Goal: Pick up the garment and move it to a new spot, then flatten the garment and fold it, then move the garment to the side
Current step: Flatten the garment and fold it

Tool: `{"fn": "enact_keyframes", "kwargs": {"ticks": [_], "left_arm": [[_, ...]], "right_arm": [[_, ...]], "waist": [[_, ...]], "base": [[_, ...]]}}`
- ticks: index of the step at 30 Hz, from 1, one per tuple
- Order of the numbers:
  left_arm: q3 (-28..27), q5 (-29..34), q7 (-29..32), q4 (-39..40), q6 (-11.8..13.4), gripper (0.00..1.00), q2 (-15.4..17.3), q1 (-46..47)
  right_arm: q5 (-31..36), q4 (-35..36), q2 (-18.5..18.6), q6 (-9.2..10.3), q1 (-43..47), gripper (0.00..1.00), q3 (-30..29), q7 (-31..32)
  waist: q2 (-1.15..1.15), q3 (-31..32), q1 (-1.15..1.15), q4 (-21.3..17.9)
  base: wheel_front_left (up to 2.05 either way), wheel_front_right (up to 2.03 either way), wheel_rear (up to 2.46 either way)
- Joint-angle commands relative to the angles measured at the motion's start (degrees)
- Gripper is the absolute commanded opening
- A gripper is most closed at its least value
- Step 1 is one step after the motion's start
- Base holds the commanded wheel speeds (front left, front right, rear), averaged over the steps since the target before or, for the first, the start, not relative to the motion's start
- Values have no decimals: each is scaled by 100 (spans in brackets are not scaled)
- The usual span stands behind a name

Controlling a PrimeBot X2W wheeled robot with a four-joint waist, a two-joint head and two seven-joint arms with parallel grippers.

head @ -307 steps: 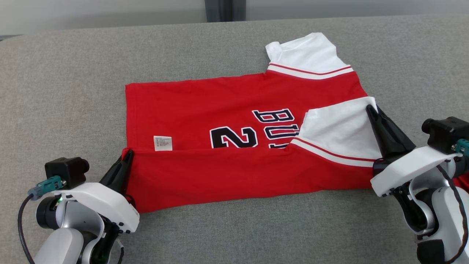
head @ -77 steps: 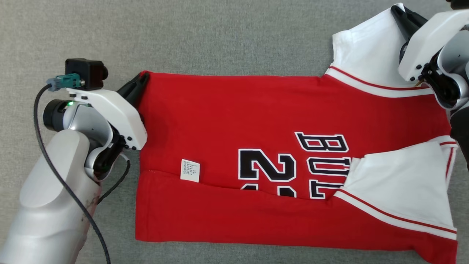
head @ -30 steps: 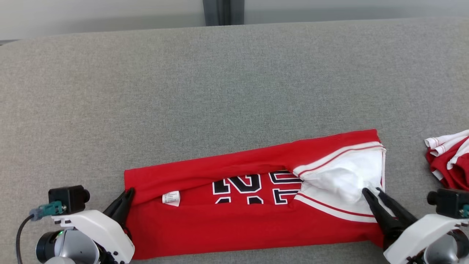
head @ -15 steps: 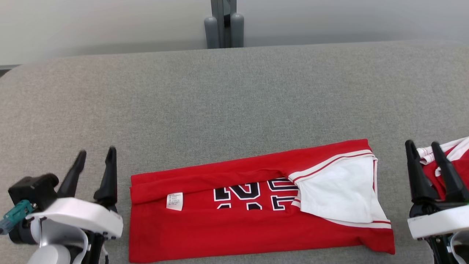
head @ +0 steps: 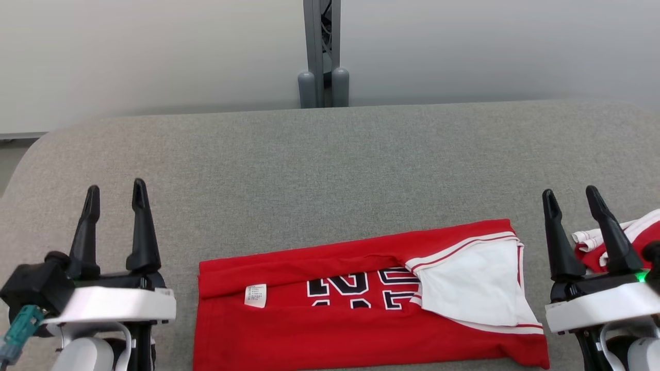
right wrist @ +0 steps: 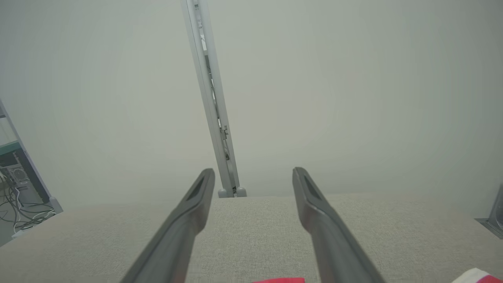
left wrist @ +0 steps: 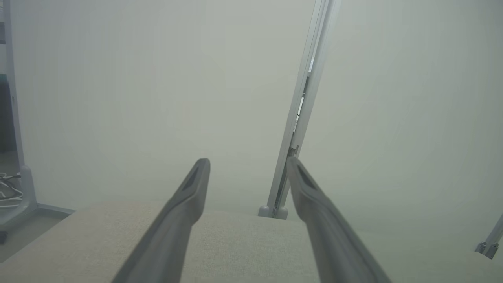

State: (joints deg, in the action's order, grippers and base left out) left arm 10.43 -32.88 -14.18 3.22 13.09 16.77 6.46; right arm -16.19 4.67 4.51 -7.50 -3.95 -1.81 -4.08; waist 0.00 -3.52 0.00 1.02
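The garment (head: 356,330), a red jersey with dark lettering and a white sleeve (head: 472,288), lies folded into a long strip at the near edge of the grey padded surface (head: 330,165). My left gripper (head: 115,185) stands open to the left of the strip, fingers pointing up, holding nothing. My right gripper (head: 570,191) stands open just past the strip's right end, also empty. In the left wrist view the left gripper (left wrist: 247,162) has its fingers spread over bare padding. In the right wrist view the right gripper (right wrist: 254,171) is spread likewise, with a sliver of the red garment (right wrist: 279,280) at the bottom edge.
A second red and white garment (head: 624,239) lies bunched at the right edge, just behind my right fingers, and its corner (right wrist: 477,276) shows in the right wrist view. A grey post (head: 323,56) stands against the pale wall behind the surface.
Both grippers have opened and let go of the garment's ends, then pulled back to either side with fingers raised. The head camera has tilted up, so the strip sits lower in view.
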Motion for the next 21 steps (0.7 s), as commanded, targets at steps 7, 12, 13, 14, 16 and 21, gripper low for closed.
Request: {"fn": "enact_keyframes", "kwargs": {"ticks": [7,12,13,14,16,21], "left_arm": [[61,564,-91,-199,-229,100,51,-515],[187,762,-92,-380,-378,100,95,-728],[201,744,-92,-403,-393,100,78,-742],[220,736,-84,-441,-407,100,82,-758],[236,662,-50,-481,-449,100,55,-755],[283,649,3,-498,-480,100,60,-573]], "right_arm": [[295,-265,-18,2,330,100,4,-130],[412,-416,-49,2,537,100,34,-94],[427,-456,-53,2,575,100,37,-73],[448,-481,-58,2,605,100,46,-77],[435,-542,-69,2,645,100,48,-83],[450,-706,-77,2,546,100,39,-43]], "waist": [[0,263,0,68],[0,348,0,104],[0,357,0,114],[0,360,0,125],[0,352,0,142],[0,263,0,212]], "base": [[0,0,0],[0,0,0],[0,0,0],[0,0,0],[0,0,0],[0,0,0]]}}
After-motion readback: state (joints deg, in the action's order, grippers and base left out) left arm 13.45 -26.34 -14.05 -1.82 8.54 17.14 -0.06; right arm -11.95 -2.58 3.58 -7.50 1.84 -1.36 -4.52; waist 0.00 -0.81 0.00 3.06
